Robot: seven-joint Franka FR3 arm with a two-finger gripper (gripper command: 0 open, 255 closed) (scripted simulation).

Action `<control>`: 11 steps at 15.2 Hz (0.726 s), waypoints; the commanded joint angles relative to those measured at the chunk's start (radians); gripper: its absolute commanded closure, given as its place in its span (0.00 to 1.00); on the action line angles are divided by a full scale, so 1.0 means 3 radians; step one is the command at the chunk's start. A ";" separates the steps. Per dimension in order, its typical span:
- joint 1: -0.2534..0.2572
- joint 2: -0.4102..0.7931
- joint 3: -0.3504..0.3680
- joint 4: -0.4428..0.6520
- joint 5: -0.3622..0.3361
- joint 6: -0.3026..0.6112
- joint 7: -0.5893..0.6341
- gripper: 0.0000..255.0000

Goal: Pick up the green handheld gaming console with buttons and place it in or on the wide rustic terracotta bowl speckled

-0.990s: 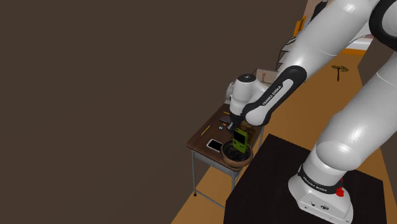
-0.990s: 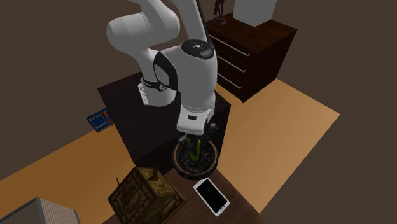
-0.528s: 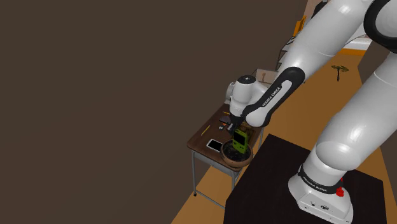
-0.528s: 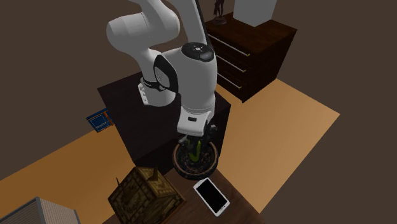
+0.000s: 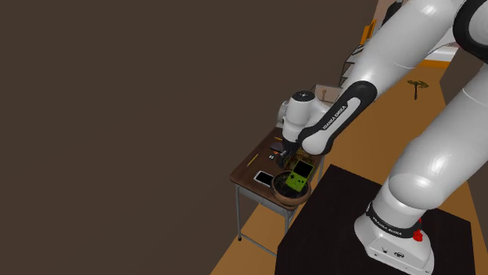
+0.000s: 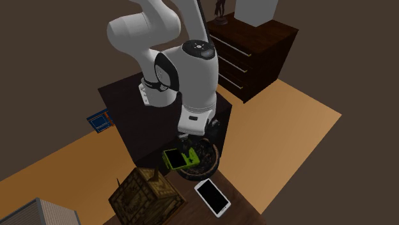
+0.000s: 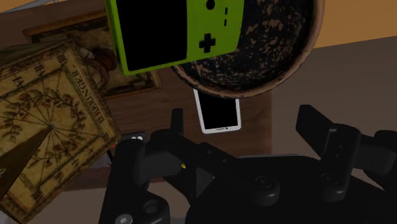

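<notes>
My claw (image 7: pixel 245 127): spread wide, holding nothing, over the bowl (image 7: pixel 280 57).
Console (image 7: pixel 175 32): green, lying across the speckled bowl's rim.
My forearm (image 5: pixel 336 116): lettered "FRANKA EMIKA".

Dim, even light leaves the walls (image 5: pixel 117 117) murky brown, while the white arm (image 5: pixel 414 47) gleams, softly shaded underneath.

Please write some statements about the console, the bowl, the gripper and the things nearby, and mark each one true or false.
1. The green console lies partly in the speckled bowl and overhangs its rim. True.
2. The gripper clasps the console. False: its fingers stand apart and touch nothing.
3. A white phone lies on the table beside the bowl. True.
4. The sundial box sits inside the bowl. False: it stands on the table next to it.
</notes>
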State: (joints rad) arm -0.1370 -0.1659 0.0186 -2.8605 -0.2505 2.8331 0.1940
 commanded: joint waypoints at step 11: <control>0.0146 -0.0558 -0.0047 -0.0017 0.0238 -0.0543 -0.0166 0.00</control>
